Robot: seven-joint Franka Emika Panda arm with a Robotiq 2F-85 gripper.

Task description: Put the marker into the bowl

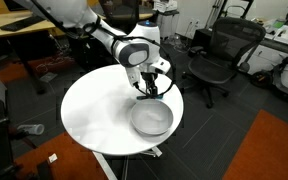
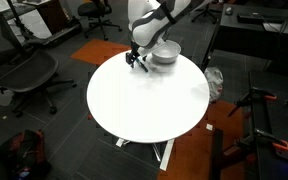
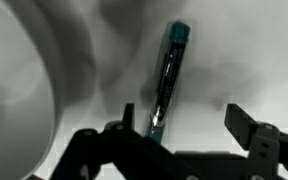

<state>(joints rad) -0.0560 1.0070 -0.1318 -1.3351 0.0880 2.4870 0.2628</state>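
- Marker (image 3: 167, 80), teal cap, flat on table (image 2: 144, 110) just beside bowl (image 1: 151, 120); barrel print too blurred
- Gripper (image 3: 181, 116) fingers spread wide astride marker, gripping nothing
- Office chairs (image 1: 219, 55) beyond bowl

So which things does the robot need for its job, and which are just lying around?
For the job: marker, bowl, tool.
Just lying around: chairs, orange carpet.

Exterior views: both raised, angled down on the round bench (image 1: 89, 122), from different sides, mid-range.
Wrist view: very close, facing bench top between jaws.
Shared: bench.
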